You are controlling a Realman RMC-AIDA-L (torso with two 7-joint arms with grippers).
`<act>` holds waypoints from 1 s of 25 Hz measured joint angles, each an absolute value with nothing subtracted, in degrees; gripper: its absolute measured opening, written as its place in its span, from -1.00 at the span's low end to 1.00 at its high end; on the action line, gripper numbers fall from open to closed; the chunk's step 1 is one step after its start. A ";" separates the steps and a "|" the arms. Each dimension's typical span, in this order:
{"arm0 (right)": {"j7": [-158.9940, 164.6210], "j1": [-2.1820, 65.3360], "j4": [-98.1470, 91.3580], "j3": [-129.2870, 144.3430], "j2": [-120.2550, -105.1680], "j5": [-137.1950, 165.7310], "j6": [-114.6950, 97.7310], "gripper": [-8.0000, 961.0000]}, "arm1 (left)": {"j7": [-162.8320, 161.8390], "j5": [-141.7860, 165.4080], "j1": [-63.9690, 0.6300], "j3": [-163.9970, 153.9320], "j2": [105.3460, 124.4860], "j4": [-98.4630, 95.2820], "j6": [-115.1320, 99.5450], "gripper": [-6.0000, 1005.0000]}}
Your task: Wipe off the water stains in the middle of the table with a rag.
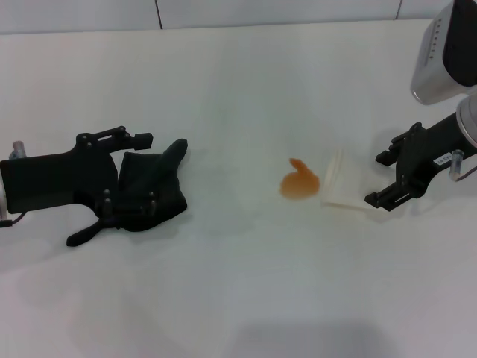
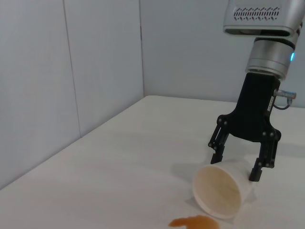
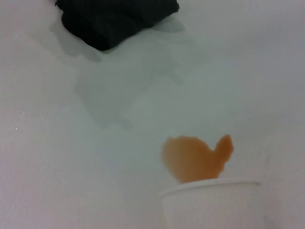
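Rag point(image 1: 153, 190) under left claw point(image 1: 112, 186) — seemingly unclamped.

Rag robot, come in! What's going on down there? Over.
Left claw open over the rag. Right claw open around the tipped cup. Orange water stains not wiped yet. Cup mouth right beside them, in the way.

left pincer point(image 1: 112, 183): matte black (visible screws) | right pincer point(image 1: 389, 177): black, silver wrist, cable
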State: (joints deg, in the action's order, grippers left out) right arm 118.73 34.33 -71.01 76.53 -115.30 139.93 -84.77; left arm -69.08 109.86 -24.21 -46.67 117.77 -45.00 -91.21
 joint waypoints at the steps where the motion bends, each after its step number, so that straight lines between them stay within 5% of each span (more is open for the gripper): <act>1: 118.80 34.33 -71.00 76.47 -115.29 139.93 -84.82 0.58 | -69.08 109.86 -24.24 -46.67 117.77 -45.00 -91.21 0.77; 25: 119.09 34.35 -70.70 76.36 -115.35 139.40 -84.62 0.74 | -68.82 109.86 -24.34 -46.67 117.79 -45.00 -91.23 0.77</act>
State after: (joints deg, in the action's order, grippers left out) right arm 119.10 34.35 -70.70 76.36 -115.35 139.40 -84.62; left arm -68.82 109.86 -24.34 -46.67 117.79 -45.00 -91.23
